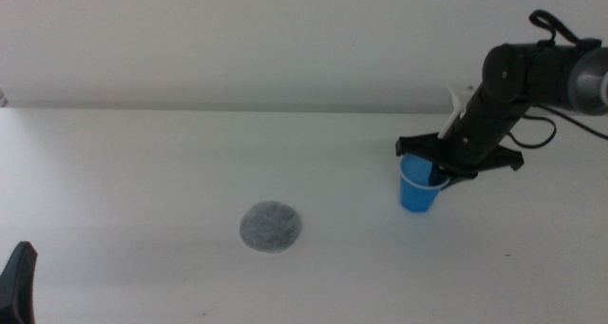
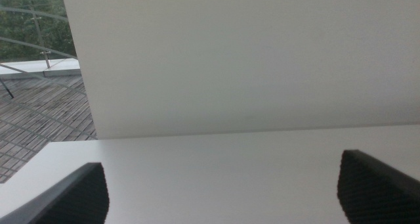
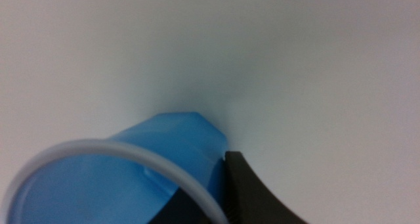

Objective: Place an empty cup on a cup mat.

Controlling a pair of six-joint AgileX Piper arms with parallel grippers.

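The blue cup (image 1: 416, 189) is being moved, right of centre over the white table, mouth up and empty. My right gripper (image 1: 438, 172) comes in from the right and is shut on the cup's rim. In the right wrist view one jaw is inside the cup (image 3: 118, 178) and the other outside, with the gripper (image 3: 205, 192) pinching the wall. I cannot tell whether the cup's base touches the table. The speckled grey cup mat (image 1: 271, 227) lies flat left of the cup and nearer the front, well apart from it. My left gripper (image 1: 19, 284) waits at the bottom left corner, open and empty (image 2: 220, 191).
The white table (image 1: 142, 172) runs back to a pale wall (image 2: 249, 60). The right arm's dark links and cable (image 1: 541, 77) hang over the far right of the table. Nothing else lies between the cup and the mat.
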